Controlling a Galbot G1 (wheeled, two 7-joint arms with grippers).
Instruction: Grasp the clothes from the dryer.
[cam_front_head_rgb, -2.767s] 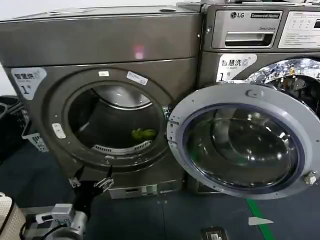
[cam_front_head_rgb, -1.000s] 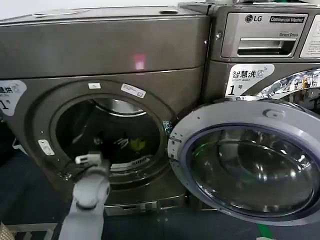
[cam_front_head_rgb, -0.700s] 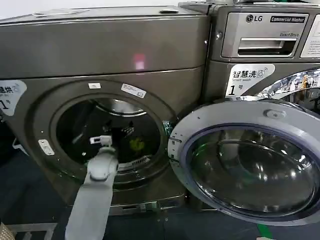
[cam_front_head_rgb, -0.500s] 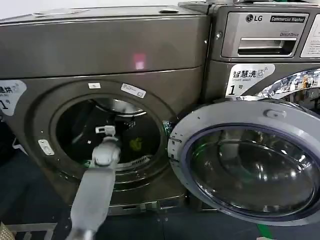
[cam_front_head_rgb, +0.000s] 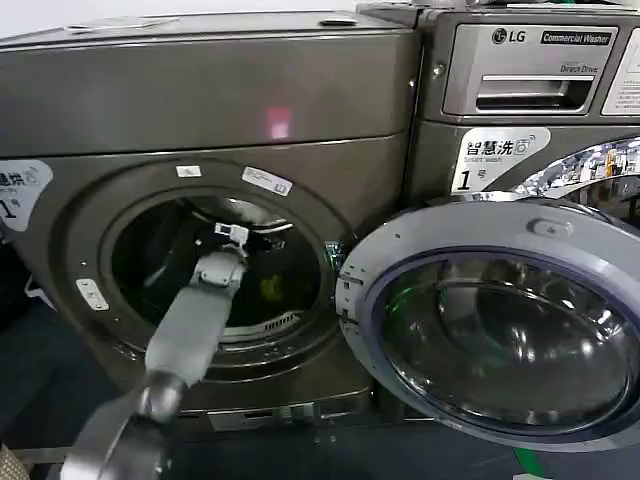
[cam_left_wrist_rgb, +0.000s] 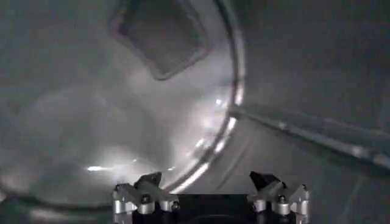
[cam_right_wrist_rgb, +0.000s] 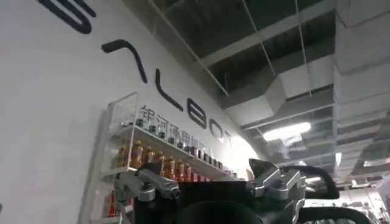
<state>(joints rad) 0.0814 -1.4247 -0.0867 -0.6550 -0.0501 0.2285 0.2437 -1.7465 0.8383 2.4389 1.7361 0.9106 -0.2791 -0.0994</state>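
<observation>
1. Dryer (cam_front_head_rgb: 200, 90) stands to the left of the silver LG machine (cam_front_head_rgb: 520, 70); its body is dark grey-brown metal; a white "1" sticker (cam_front_head_rgb: 15, 190) sits on the front panel at the far left edge of the head view.
2. Round porthole (cam_front_head_rgb: 215, 270) of the dryer is open; the glass door (cam_front_head_rgb: 500, 325) with its silver rim is swung out to the right and hangs in front of the lower part of the LG machine.
3. Clothes (cam_front_head_rgb: 271, 289), a small yellow-green piece of soft fabric, lie inside the drum, low and toward the right side of the opening; they look limp and far smaller than the porthole.
4. Left arm (cam_front_head_rgb: 185, 330) rises from the lower left of the head view and passes through the porthole; the left gripper (cam_front_head_rgb: 240, 238) is inside the drum, in the upper middle of the opening, above and to the left of the clothes and apart from them.
5. Left wrist view shows the left gripper (cam_left_wrist_rgb: 210, 193) with its two fingers (cam_left_wrist_rgb: 137, 193) spread wide and nothing between them; beyond them lies the dim curved drum wall (cam_left_wrist_rgb: 91, 122) with a raised paddle (cam_left_wrist_rgb: 161, 36).
6. Right gripper (cam_right_wrist_rgb: 210, 185) points up toward a white wall with dark lettering and a shelf of bottles (cam_right_wrist_rgb: 152, 161); its fingers are parted and hold nothing; it is well away from the dryer.
</observation>
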